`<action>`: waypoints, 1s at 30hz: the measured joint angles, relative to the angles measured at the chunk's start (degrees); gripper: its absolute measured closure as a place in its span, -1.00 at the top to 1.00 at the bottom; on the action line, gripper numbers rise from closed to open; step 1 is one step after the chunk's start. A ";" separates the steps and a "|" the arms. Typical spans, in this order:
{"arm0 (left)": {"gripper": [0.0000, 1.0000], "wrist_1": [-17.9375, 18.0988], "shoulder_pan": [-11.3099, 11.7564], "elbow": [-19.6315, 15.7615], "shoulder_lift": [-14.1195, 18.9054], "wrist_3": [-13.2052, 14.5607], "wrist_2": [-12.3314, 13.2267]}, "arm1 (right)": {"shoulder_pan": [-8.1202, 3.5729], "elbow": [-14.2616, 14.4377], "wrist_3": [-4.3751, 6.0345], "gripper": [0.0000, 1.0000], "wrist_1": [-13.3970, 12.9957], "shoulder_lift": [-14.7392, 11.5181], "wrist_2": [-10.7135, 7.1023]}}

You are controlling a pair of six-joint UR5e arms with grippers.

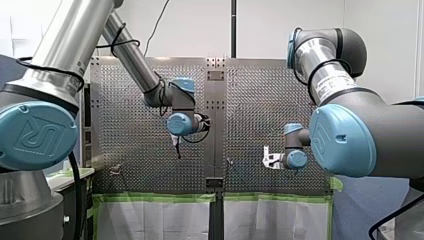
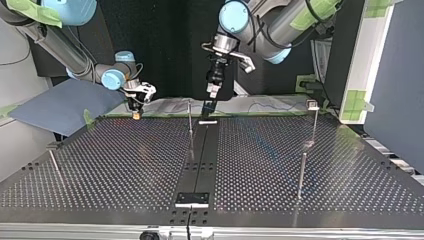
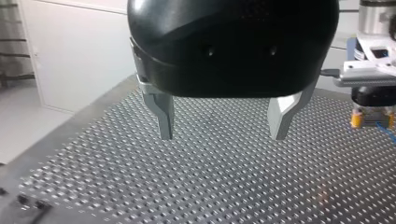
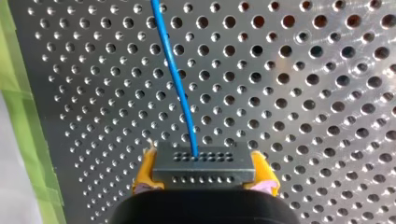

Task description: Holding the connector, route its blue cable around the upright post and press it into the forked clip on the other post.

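A grey connector (image 4: 205, 161) sits between the yellow pads (image 4: 144, 170) of my right gripper (image 4: 204, 171), which is shut on it. Its blue cable (image 4: 175, 74) runs ahead of the gripper over the perforated plate. In the top view my right gripper (image 2: 136, 112) hangs low over the plate's far left part. My left gripper (image 3: 223, 133) is open with bare metal fingers (image 3: 164, 116) and nothing between them, hovering above the plate (image 3: 187, 177); it hangs at the far middle in the top view (image 2: 212, 97). A thin upright post (image 2: 190, 120) stands just beside it. Another post (image 2: 313, 125) carries a small head (image 2: 312, 104).
Two more thin posts stand on the plate, one at the top view's near right (image 2: 301, 172) and one at its left (image 2: 55, 165). A dark centre strip (image 2: 200, 160) splits the plate. Green tape (image 1: 155, 198) lines its edge. My right gripper (image 3: 371, 116) shows beside my left.
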 joint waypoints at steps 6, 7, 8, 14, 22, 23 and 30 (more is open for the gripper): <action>1.00 1.35 0.00 -3.30 3.29 -0.23 0.20 | 0.03 -0.01 0.07 -1.00 0.06 0.04 -0.06; 1.00 1.66 0.00 -3.81 3.81 -0.33 0.22 | 0.02 -0.01 0.08 -1.00 0.06 0.05 -0.07; 1.00 2.18 0.00 -4.52 4.44 -0.57 0.28 | 0.02 -0.01 0.08 -1.00 0.06 0.05 -0.07; 1.00 4.91 0.08 -7.85 5.54 -1.72 0.65 | 0.06 -0.01 0.07 -1.00 0.01 0.07 -0.07; 1.00 8.06 0.46 -12.16 4.08 -2.60 1.44 | 0.08 0.00 0.01 -1.00 0.26 0.07 -0.09; 1.00 8.45 0.53 -12.83 3.47 -2.57 1.39 | 0.09 0.00 0.00 -1.00 0.25 0.07 -0.09; 1.00 10.18 0.93 -16.45 0.78 -2.62 0.86 | 0.15 0.00 0.00 -1.00 0.11 0.09 -0.07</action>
